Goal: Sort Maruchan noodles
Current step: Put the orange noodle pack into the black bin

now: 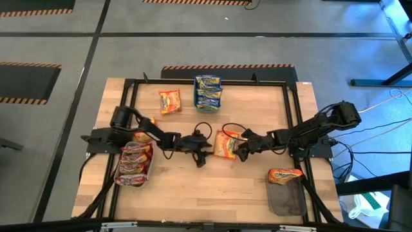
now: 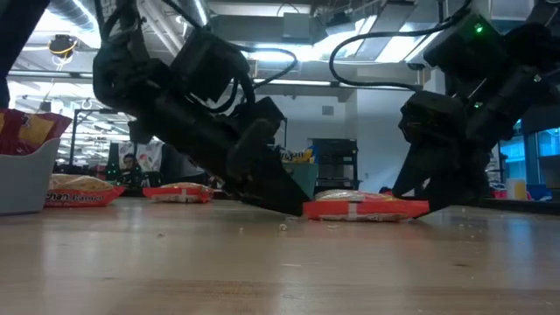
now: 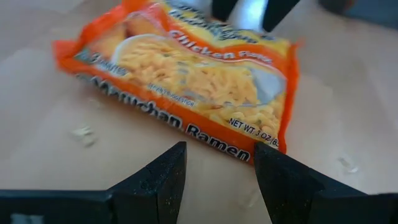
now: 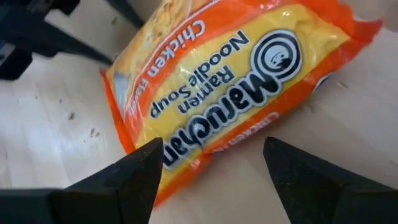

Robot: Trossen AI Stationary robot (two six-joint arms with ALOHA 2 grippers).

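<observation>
You have an orange chicken packet (image 1: 225, 144) lying flat on the wooden table (image 1: 206, 193) near its middle, with both arms reaching in at it from opposite sides. Your left gripper (image 3: 216, 171) sits just beside one edge of that packet, its fingers spread with a gap between them and nothing pinched; the packet lies just ahead of the tips. Your right gripper (image 4: 213, 163) faces the packet from the other side, fingers spread wide, the packet lying free on the wood in front of them. In the low view the packet rests flat on the table between the two arms. Elsewhere you can see a grey tray (image 1: 133, 169) at the left edge holding red-pink packets (image 1: 135, 161), a stack of blue-and-yellow packets (image 1: 208, 92) at the far side with a single orange packet (image 1: 170, 101) near it, and a dark tray (image 1: 287, 196) at the near right with one more orange packet (image 1: 284, 174) resting on its far end.
</observation>
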